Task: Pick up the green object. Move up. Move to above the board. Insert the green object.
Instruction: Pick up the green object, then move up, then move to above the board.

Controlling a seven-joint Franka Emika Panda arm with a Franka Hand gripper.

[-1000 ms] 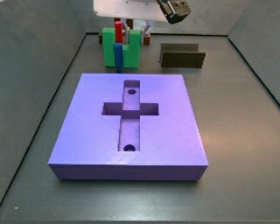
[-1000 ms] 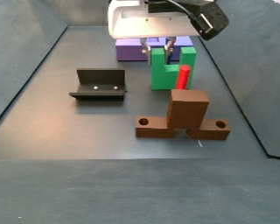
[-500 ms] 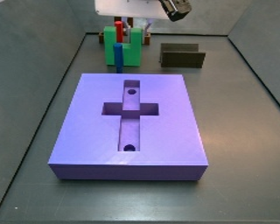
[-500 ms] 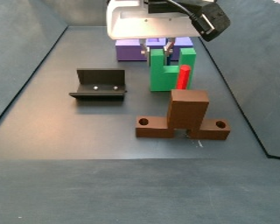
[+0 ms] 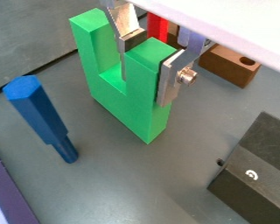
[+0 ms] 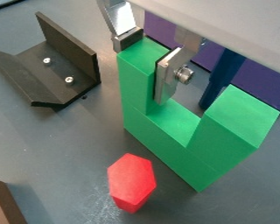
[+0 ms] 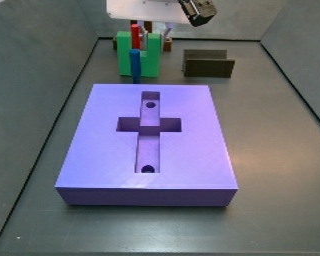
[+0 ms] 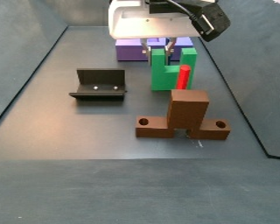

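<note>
Gripper (image 5: 152,58) down over the green object (image 5: 122,80), plates straddling one upright of its notch, pads at or near its faces; firm closure not confirmable. Green object apparently on floor at 12 o'clock of the board (image 7: 147,142), blue peg (image 5: 42,118) just beside. Pick at most begun; lift, transfer, insertion outstanding. Cross recess (image 7: 147,125) vacant.

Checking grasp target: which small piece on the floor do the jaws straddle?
The bright green notched block: the gripper has one finger in its notch and one outside. The blue peg and brown block stand apart.
</note>
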